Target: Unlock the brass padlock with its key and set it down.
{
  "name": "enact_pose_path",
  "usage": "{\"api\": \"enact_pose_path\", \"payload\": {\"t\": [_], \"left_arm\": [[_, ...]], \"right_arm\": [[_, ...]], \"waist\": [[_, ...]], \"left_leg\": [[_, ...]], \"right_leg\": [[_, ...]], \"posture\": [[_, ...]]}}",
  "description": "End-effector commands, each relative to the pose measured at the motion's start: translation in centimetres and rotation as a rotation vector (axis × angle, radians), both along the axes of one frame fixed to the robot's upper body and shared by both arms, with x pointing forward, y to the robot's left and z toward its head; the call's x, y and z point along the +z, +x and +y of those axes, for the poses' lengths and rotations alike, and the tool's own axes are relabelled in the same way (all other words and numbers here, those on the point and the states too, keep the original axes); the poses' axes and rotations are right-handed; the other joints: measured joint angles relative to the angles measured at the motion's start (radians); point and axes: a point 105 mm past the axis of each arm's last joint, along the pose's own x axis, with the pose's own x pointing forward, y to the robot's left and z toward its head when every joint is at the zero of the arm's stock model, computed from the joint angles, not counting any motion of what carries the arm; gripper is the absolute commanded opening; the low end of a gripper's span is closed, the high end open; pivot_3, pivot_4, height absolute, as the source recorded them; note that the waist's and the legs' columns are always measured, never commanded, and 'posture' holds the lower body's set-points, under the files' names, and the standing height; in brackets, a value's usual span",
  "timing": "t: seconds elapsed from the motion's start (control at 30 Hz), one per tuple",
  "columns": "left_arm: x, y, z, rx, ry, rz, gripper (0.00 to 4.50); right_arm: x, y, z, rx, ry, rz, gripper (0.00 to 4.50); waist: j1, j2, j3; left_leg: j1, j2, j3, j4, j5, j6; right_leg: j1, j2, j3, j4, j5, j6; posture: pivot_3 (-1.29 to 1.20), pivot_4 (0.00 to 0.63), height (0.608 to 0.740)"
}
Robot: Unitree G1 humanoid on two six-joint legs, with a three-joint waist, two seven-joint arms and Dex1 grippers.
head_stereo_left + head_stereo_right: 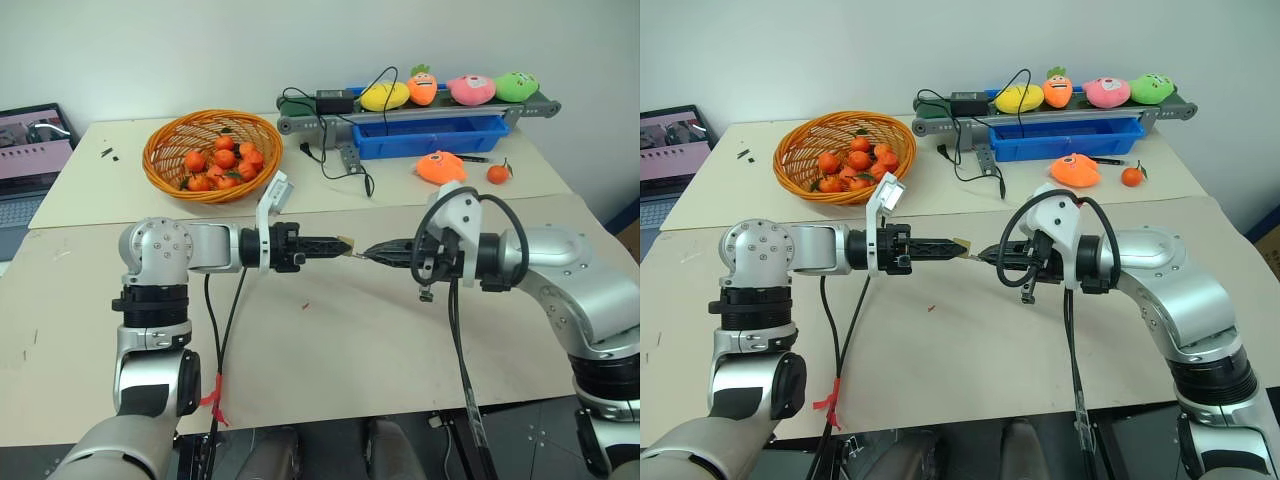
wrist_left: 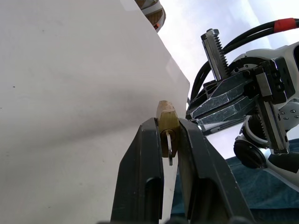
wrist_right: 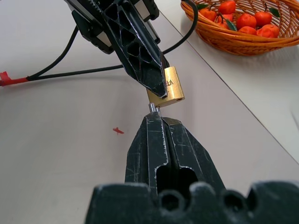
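A: What are the left fingers (image 2: 149,158) doing?

B: They are clamped on the brass padlock (image 3: 169,87), one finger on each flat side. Its brass body sticks out past the tips, and its silver key lies back in the gap between them.

A: And the right fingers (image 3: 159,140)?

B: Pressed fully together, with the shackle (image 3: 152,108) pinched at the very tips. Only its silver legs poke out, and they run into the top end of the padlock.

A: So where does the padlock sit?

B: In the air above the counter (image 1: 330,340), between the two grippers. The left gripper (image 1: 340,245) and the right gripper (image 1: 372,252) point at each other, tip to tip, roughly level.

A: Anything under them?

B: Bare counter, with a small red mark (image 1: 305,306) just below.

A: Further out?

B: A wicker basket (image 1: 165,165) of small orange fruits (image 1: 224,160) sits well behind the left arm. Behind the right arm there is a blue tray (image 1: 440,140), a row of plush toys (image 1: 450,88) above it, and a black cable (image 1: 335,160).
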Motion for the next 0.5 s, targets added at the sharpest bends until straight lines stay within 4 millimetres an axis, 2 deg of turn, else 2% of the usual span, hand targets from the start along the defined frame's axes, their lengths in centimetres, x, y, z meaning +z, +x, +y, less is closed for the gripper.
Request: {"api": "enact_pose_path", "payload": {"t": [0.03, 0.37, 0.5], "left_arm": [[1.3, 0.0, -0.2, -0.010, -0.026, -0.052, 0.02], [1.4, 0.2, -0.2, -0.008, -0.023, -0.059, 0.02], [1.3, 0.2, -0.1, -0.006, -0.021, -0.058, 0.02]], "right_arm": [[0.1, -0.7, 0.5, 0.031, 0.002, -0.018, 0.08], [-1.7, -0.9, 0.8, 0.036, -0.004, 0.027, 0.08], [-1.5, -0.8, 0.5, 0.027, -0.014, 0.023, 0.08]], "waist": [[0.000, 0.000, 0.000], [0.000, 0.000, 0.000], [0.000, 0.000, 0.000]], "left_leg": [[0.000, 0.000, 0.000, 0.000, 0.000, 0.000], [0.000, 0.000, 0.000, 0.000, 0.000, 0.000], [0.000, 0.000, 0.000, 0.000, 0.000, 0.000]], "right_leg": [[0.000, 0.000, 0.000, 0.000, 0.000, 0.000], [0.000, 0.000, 0.000, 0.000, 0.000, 0.000], [0.000, 0.000, 0.000, 0.000, 0.000, 0.000]], "posture": [[0.00, 0.150, 0.740], [0.00, 0.150, 0.740], [0.00, 0.150, 0.740]]}}
